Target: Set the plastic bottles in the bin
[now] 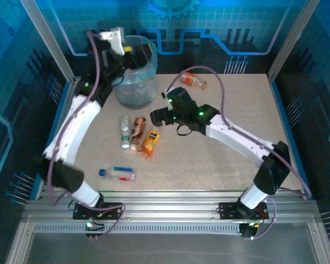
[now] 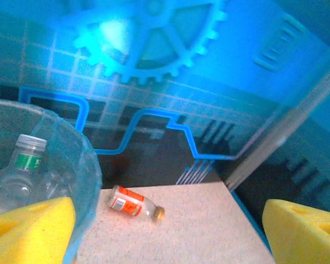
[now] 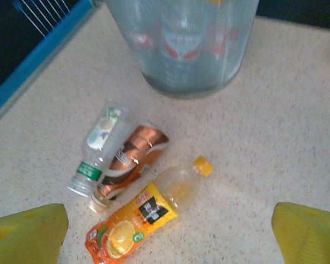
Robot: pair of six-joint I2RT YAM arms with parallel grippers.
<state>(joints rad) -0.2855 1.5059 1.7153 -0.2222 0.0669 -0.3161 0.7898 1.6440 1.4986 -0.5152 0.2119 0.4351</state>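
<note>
Beneath the right gripper (image 3: 168, 236), fingers wide and empty: orange-labelled clear plastic bottle (image 3: 148, 217). Lies left of centre, long axis slanting across the gap. Over the round grey bin (image 1: 137, 91), left gripper (image 2: 166, 231) also wide.

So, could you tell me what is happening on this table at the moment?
Two robot arms are putting plastic bottles into the grey bin. The left pincer is open and empty at the bin's rim, with a clear bottle inside. The right pincer hangs open above three lying side by side: the green-label bottle, brown-label bottle and orange-label bottle. A blue-capped bottle and a red-label bottle lie apart on the table.
</note>
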